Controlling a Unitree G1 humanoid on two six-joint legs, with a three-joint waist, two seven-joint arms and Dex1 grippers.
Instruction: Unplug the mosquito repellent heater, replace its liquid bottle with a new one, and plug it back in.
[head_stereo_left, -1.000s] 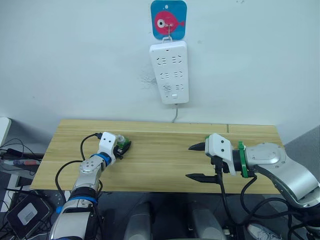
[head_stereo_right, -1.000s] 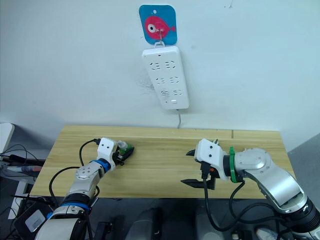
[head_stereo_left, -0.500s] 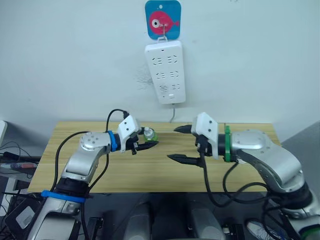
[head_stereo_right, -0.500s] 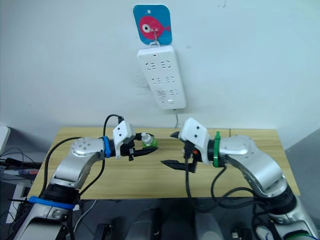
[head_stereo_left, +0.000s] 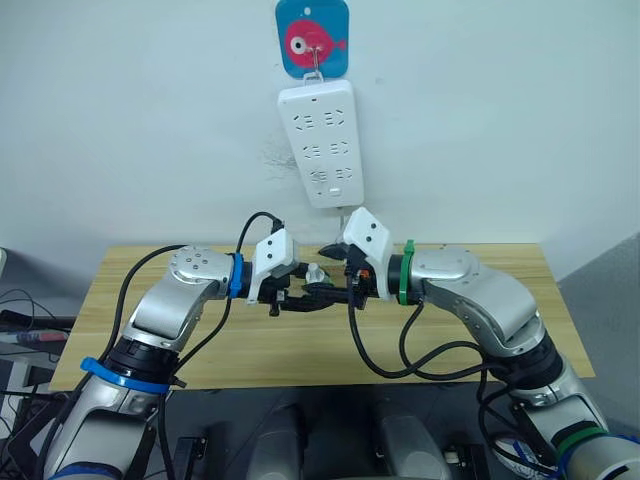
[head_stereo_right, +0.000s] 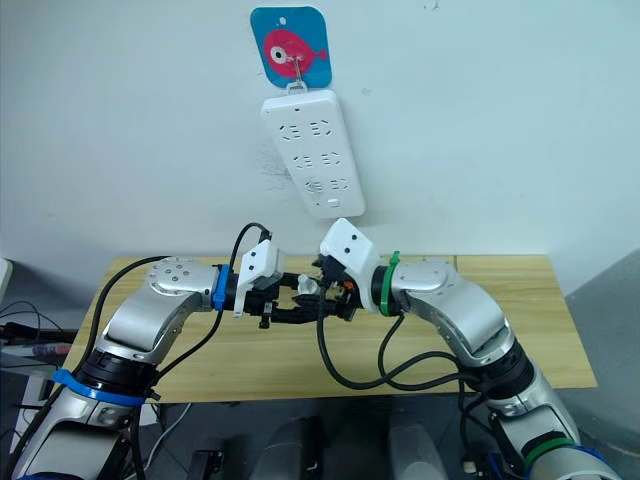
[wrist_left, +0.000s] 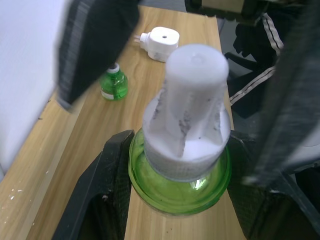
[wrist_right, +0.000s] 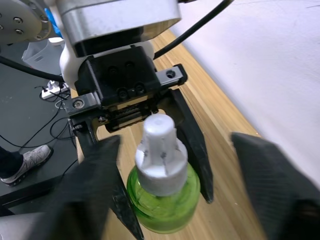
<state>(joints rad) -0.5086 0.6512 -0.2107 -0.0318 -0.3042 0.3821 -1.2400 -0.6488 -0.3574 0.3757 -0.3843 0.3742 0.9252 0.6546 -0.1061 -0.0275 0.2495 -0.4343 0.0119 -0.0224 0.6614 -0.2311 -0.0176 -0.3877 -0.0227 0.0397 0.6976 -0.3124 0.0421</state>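
My left gripper is shut on a green liquid bottle with a white cap, held in the air above the middle of the table. In the left wrist view the bottle sits between that gripper's black fingers. My right gripper is open, facing the left one, with a finger on either side of the bottle and clear of it. The mosquito repellent heater lies unplugged on the wooden table, and a second green bottle stands close to it.
A white power strip hangs on the wall from a blue hook with a red fish picture, its cord dropping behind the wooden table. Black cables loop from both arms over the table's front edge.
The left arm lifted the bottle off the table's left side and carried it to the middle. The right gripper swung left and now straddles it. The camera also shifted.
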